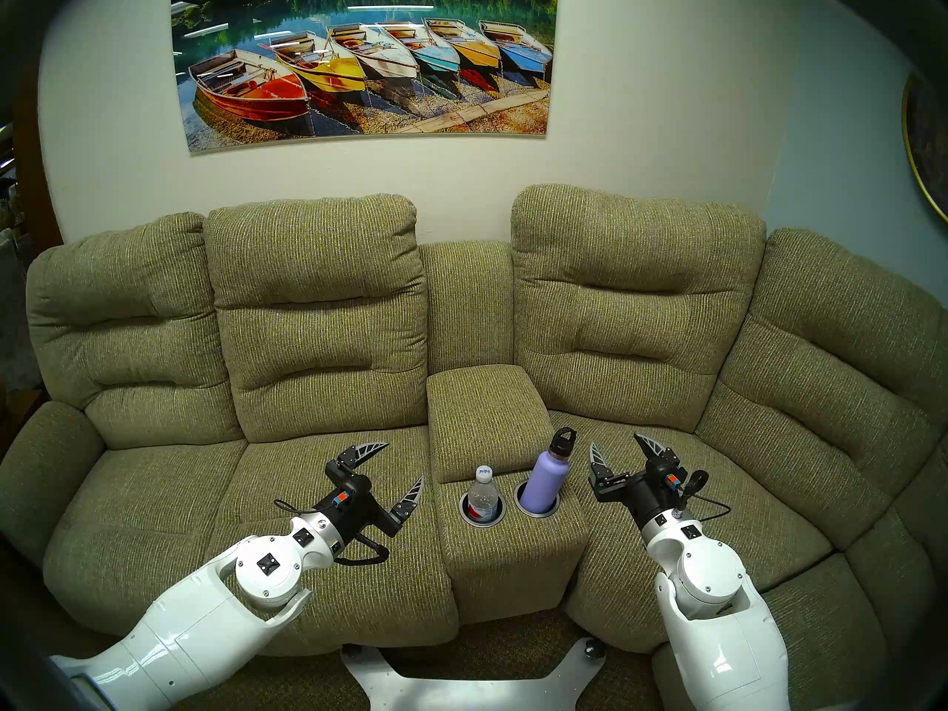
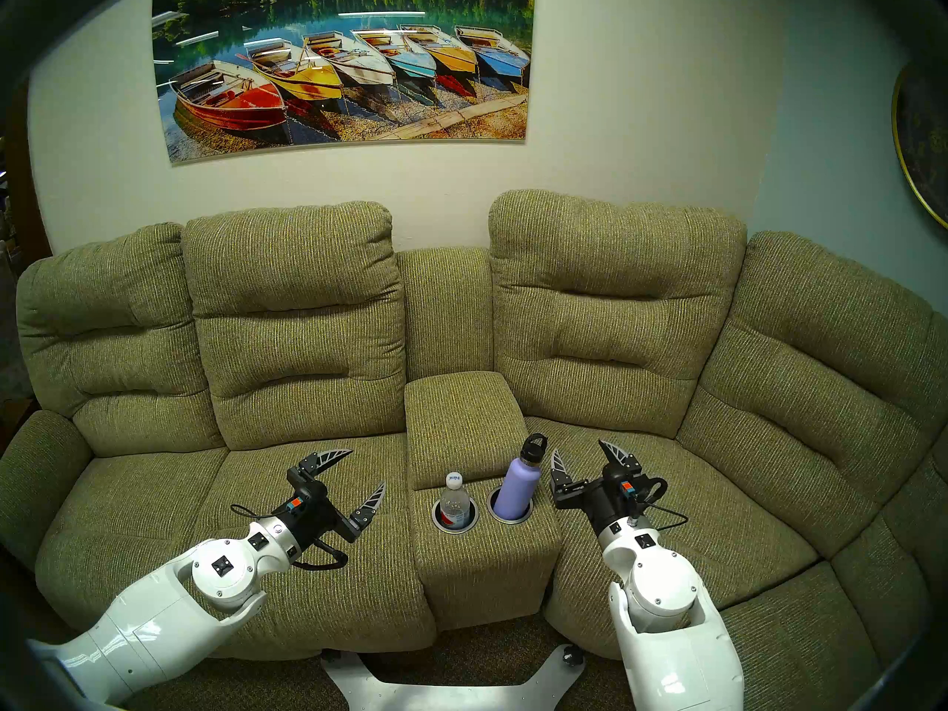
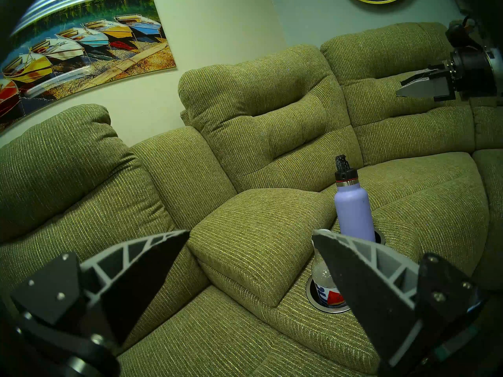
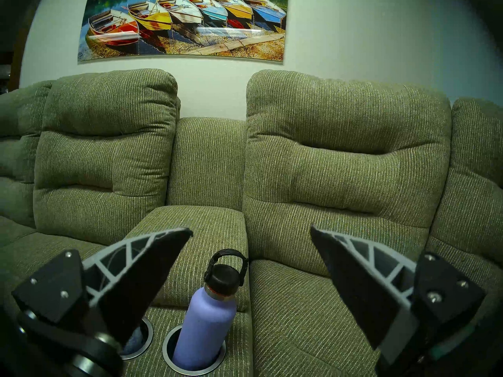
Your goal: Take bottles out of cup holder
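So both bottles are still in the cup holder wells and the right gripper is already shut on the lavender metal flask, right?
Not quite. The head view shows the right gripper open beside the lavender metal flask, not touching it. Both it and the clear plastic water bottle do sit in the cup holder wells.

Water bottle (image 1: 483,494) cap print, seemingly illegible.

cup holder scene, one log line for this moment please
lavender metal flask: right well | clear plastic water bottle: left well | left gripper: open | right gripper: open
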Controlling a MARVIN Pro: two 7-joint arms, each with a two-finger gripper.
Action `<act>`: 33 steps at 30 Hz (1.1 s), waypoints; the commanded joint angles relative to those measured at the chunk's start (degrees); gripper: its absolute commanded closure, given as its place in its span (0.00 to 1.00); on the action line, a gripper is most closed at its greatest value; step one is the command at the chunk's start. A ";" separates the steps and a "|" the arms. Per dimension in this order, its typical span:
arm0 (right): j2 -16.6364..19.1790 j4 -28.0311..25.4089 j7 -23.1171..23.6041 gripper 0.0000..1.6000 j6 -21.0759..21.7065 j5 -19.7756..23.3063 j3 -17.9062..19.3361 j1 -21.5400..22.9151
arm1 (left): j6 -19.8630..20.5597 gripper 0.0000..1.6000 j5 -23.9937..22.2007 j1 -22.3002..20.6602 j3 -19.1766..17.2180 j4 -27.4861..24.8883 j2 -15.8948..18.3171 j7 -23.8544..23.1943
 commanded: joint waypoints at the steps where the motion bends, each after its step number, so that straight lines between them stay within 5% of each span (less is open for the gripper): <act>1: -0.15 1.25 0.01 0.00 -0.70 0.33 0.21 0.84 | -0.10 0.00 -0.05 -0.11 -0.09 -0.72 -0.04 0.03; 15: 0.39 6.84 1.53 0.00 -1.32 1.84 1.95 4.09 | -0.13 0.00 -0.07 -0.15 -0.03 -0.70 -0.01 0.06; 33: 1.94 17.58 5.95 0.00 -0.21 3.16 1.60 14.18 | -0.17 0.00 -0.11 -0.21 0.06 -0.65 0.03 0.11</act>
